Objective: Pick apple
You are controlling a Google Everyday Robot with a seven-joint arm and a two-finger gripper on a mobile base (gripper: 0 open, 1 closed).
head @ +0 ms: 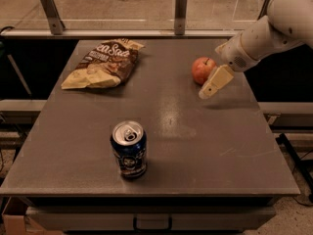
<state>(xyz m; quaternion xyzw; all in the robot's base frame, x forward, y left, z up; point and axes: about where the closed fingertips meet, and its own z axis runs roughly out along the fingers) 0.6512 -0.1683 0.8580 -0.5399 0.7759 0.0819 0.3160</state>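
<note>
Just to the right of the apple [202, 70], the hand [214, 82] hung low over the desk [195, 151], reaching in from the right edge at the end of a white arm [266, 33]. Its nearer cream-coloured tip slanted down and to the left, so that its upper part lay against the apple's right flank in the view while its lower end pointed at the bare desk in front of and to the right of the fruit. Whether the two actually touched could not be told. The hand was spread, since two cream pieces showed, set apart; nothing was seen clasped in it.

The apple itself sat on the far right part of the desk, stem up, red-orange with a paler patch, resting on the surface and not lifted. Well apart from it, a soda can [129, 150] stood upright near the front of the desk, left of centre, its opened top facing up. A crumpled chip bag [103, 65] lay flat at the far left, about level with the apple and well away from the hand.
</note>
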